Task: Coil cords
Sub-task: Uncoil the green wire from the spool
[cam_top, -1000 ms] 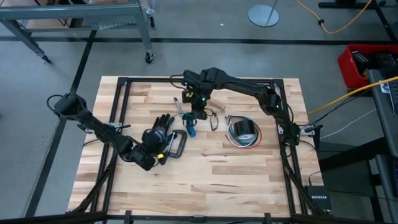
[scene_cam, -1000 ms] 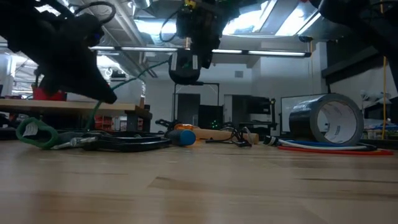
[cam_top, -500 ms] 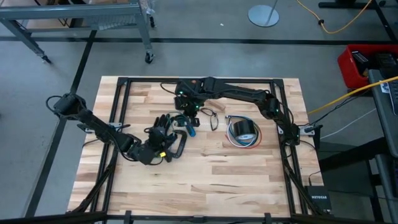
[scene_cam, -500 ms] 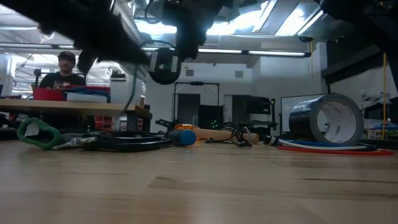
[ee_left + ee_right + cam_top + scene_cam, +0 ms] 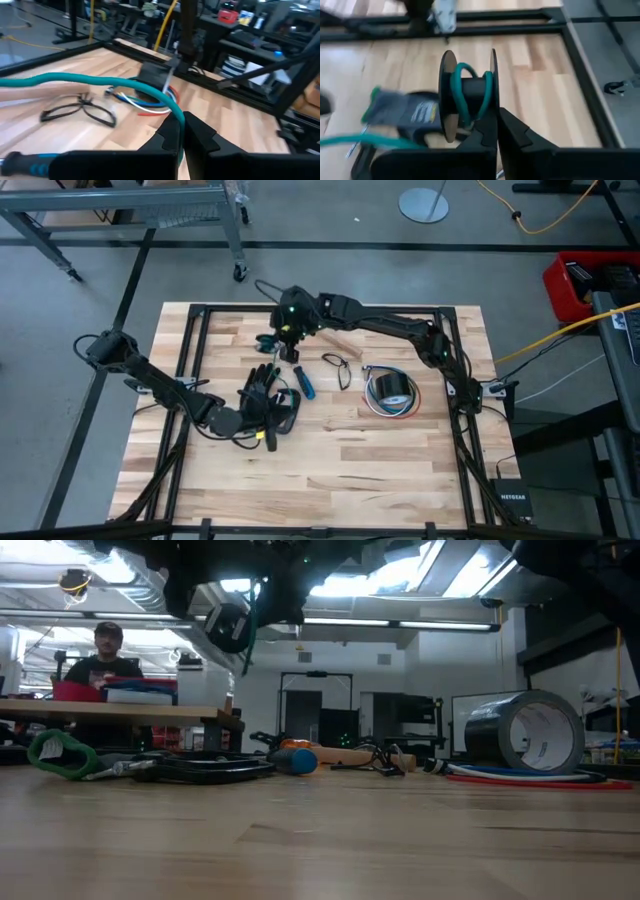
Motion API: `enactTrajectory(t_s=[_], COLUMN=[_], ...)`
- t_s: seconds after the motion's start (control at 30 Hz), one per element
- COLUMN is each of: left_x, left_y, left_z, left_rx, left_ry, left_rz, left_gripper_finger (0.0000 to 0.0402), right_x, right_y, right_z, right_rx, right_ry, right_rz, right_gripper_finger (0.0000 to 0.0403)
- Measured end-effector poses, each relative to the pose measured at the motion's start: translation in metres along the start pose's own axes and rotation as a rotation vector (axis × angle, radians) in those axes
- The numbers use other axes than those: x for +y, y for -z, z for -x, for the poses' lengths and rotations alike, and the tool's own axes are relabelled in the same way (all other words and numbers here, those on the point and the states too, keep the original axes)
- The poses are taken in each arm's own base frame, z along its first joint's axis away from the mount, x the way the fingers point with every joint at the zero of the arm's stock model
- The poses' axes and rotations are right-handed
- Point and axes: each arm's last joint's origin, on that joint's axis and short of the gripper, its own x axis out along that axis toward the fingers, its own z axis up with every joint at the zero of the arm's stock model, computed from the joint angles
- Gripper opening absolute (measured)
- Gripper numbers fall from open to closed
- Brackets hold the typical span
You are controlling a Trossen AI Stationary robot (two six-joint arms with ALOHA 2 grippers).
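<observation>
A teal-green cord (image 5: 100,80) runs from a black spool (image 5: 467,95), where it is wound round the hub, to my left gripper (image 5: 178,125), which is shut on it. My right gripper (image 5: 495,132) is shut on the spool and holds it high over the table's far middle (image 5: 272,340). In the high view my left gripper (image 5: 268,423) hovers over a black glove (image 5: 258,388) and a black C-clamp (image 5: 287,415). Red, white and blue wires (image 5: 380,408) lie on the table around a roll of grey tape (image 5: 390,389). My left gripper pinches the teal cord (image 5: 175,112) between its two fingers, a single strand. The cord leaves the fingers in a curve and runs on clear of the table. My right gripper pinches the rim of one spool flange (image 5: 492,112) between its fingers. The spool is lifted clear, its axle across the fingers.
A blue-handled screwdriver (image 5: 303,383), a pair of glasses (image 5: 338,368) and a wooden handle (image 5: 335,343) lie at the table's middle. The glove's green-edged cuff (image 5: 60,754) lies beside the black clamp. A person (image 5: 100,660) sits beyond the table. Bare wood spreads toward the near edge.
My right gripper has gone up and toward the table's far left with the spool and has tipped upward. My left gripper has risen and turned toward level, lifting the teal cord off the things on the table. Both have stayed shut.
</observation>
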Motion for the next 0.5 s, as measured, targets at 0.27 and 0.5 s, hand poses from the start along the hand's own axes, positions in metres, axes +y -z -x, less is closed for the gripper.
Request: enactTrajectory(t_s=[0.27, 0.5], left_x=[0.003, 0.015], left_y=[0.019, 0.035], left_z=[0.006, 0.014], left_rx=[0.138, 0.214], left_ry=[-0.042, -0.196], left_rz=[0.070, 0.080], left_gripper_finger=[0.0000, 0.0000], right_x=[-0.040, -0.064], right_y=[-0.001, 0.010], right_z=[0.022, 0.059], right_rx=[-0.013, 0.064], right_ry=[-0.046, -0.169], right_rz=[-0.071, -0.161], right_gripper_finger=[0.0001, 0.0001])
